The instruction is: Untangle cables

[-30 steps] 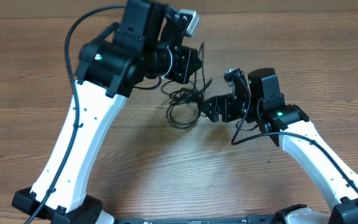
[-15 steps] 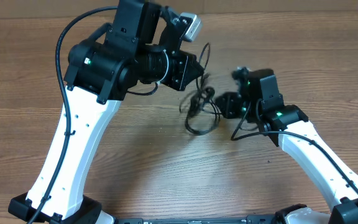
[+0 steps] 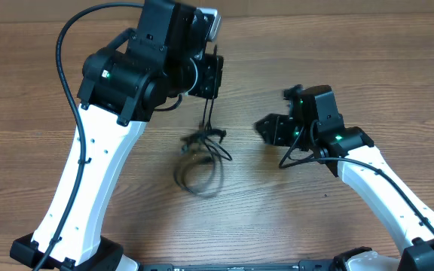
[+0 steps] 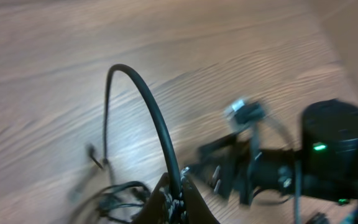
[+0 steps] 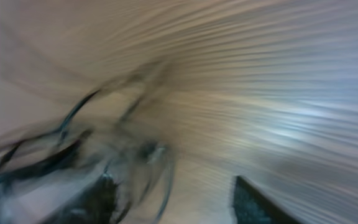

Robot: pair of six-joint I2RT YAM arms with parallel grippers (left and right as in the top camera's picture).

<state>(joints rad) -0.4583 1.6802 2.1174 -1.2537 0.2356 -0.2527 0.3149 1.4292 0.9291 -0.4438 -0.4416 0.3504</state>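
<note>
Beneath the left tool (image 3: 214,77), the cables (image 3: 202,138) in its grip.

No text, label or number is legible.

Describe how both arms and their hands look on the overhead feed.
They match. The left arm and right arm have white lower links with small dark dots, then blocky black joint housings with green lights. A thick black arm cable loops along each. The left hand and right hand are black; a grey camera sits by the left one.
</note>
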